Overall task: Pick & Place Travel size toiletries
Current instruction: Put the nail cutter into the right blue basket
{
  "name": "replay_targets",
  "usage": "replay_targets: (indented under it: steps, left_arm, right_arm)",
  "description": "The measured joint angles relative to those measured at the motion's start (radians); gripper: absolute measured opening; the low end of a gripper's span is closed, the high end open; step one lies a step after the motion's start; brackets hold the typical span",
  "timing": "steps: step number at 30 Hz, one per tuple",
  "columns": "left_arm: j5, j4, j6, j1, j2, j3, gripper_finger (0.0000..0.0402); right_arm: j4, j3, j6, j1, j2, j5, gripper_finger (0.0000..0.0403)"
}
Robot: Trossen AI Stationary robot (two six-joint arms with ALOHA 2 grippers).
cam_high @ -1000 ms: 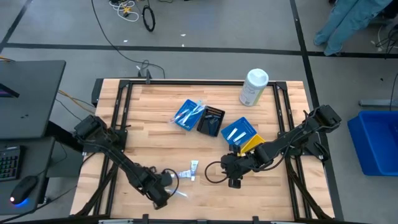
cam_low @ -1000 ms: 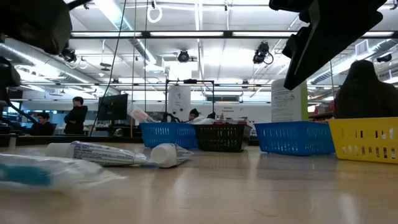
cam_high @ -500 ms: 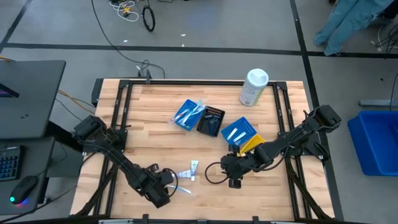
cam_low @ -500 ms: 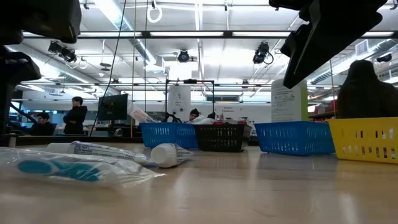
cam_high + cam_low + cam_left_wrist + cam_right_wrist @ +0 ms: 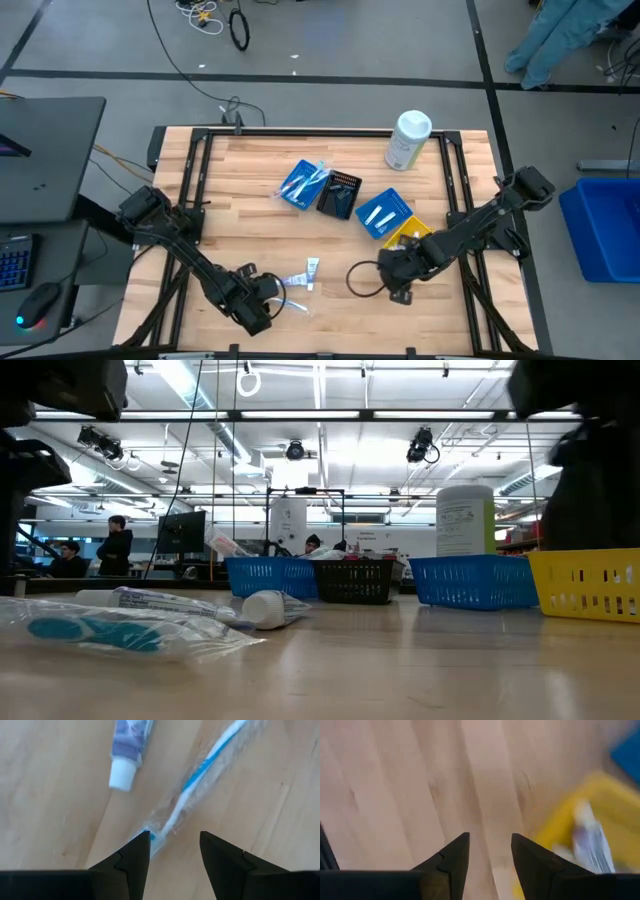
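The left gripper, fingers apart, hovers over a plastic-wrapped blue-and-white toothbrush running lengthwise ahead on the wooden worktop, while the right gripper, also open, moves farther off.

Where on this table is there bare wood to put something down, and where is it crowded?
Bare wood: the strip along the far edge left of the white canister, and the left side between the table frame and the blue tray. Crowded: the middle, where blue tray, black tray, second blue tray and yellow tray cluster, and the near edge around the toothpaste tube, wrapped toothbrush and both grippers.
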Motion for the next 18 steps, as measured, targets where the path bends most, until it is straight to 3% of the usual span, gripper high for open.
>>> replay_targets:
  steps: [4,8,13,18]
  left_arm:
    - [-0.061,0.002,0.026,0.0,0.0,0.0,0.018]
    - [-0.099,0.026,0.029,0.002,0.0,0.0,0.018]
    - [0.007,0.038,0.018,0.003,0.0,0.0,0.018]
    - [0.035,0.028,-0.11,0.008,-0.009,0.013,0.018]
  right_arm:
    - [-0.12,0.0,0.115,0.04,-0.045,-0.001,0.0152]
    - [-0.116,0.0,0.135,0.066,-0.063,0.049,0.0149]
    - [-0.07,0.0,0.123,0.077,-0.063,0.168,0.0154]
    - [-0.003,0.0,0.08,0.075,-0.063,0.221,0.0157]
